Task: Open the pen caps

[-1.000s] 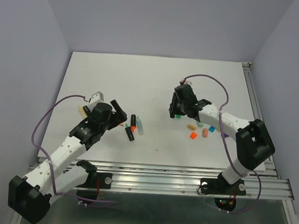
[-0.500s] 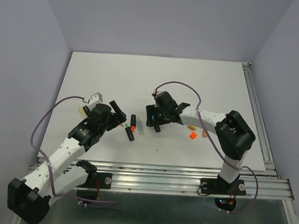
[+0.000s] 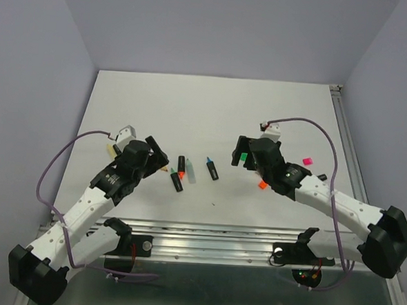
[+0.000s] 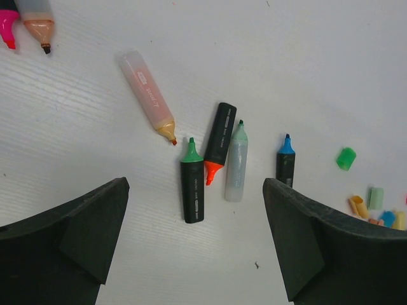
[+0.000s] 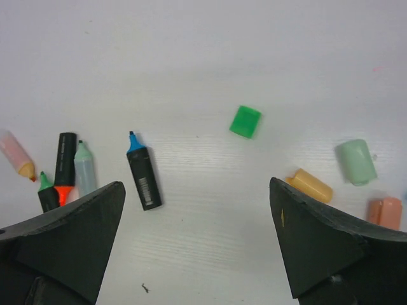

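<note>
Several uncapped highlighters lie mid-table: a green-tipped black one, an orange-tipped black one, a mint one and a blue-tipped black one. A peach one lies further left. Loose pen caps lie to the right: green, yellow-orange, mint, salmon. My left gripper hangs open over the green-tipped highlighter, holding nothing. Open and empty, my right gripper hovers between the blue highlighter and the caps.
An orange cap and a pink cap lie right of my right gripper. A pink-tipped and a peach-tipped highlighter lie at the far left. An aluminium rail runs along the near table edge.
My right gripper swung left to the highlighter cluster, opened, left the blue-tipped highlighter lying there, and drew back right. The left arm has hardly moved.
</note>
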Tool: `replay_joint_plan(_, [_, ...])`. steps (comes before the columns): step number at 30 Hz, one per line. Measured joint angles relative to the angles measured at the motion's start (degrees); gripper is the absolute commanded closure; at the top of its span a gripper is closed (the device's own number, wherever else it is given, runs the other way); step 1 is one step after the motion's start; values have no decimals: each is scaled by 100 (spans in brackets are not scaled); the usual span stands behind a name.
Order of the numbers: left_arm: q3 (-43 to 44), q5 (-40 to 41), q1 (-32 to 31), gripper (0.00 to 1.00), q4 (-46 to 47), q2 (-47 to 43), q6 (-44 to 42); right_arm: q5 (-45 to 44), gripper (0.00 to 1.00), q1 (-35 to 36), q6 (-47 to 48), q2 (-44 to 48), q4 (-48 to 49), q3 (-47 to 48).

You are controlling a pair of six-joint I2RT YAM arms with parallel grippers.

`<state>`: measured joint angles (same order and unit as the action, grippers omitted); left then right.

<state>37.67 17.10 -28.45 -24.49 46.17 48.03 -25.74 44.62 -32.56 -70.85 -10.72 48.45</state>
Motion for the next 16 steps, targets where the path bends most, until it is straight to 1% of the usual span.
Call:
replay_joint_plan(1, [39, 39, 0, 1, -22, -7, 11, -243, 0, 0, -120, 269, -92, -199])
replay_joint_plan(4, [138, 181, 2, 1, -79, -42, 57, -741, 0, 2, -461, 704, -424, -459])
replay_joint_plan(8, [157, 284, 2, 1, -162, -94, 101, -1290, 0, 4, -774, 1261, -573, -817])
replay_joint_plan(13, [160, 374, 0, 1, -310, -131, 164, -1797, 0, 4, -1106, 1851, -763, -1176])
replay_joint_plan(16, [160, 442, 2, 1, -400, -188, 212, -1961, 0, 4, -1209, 2044, -831, -1272])
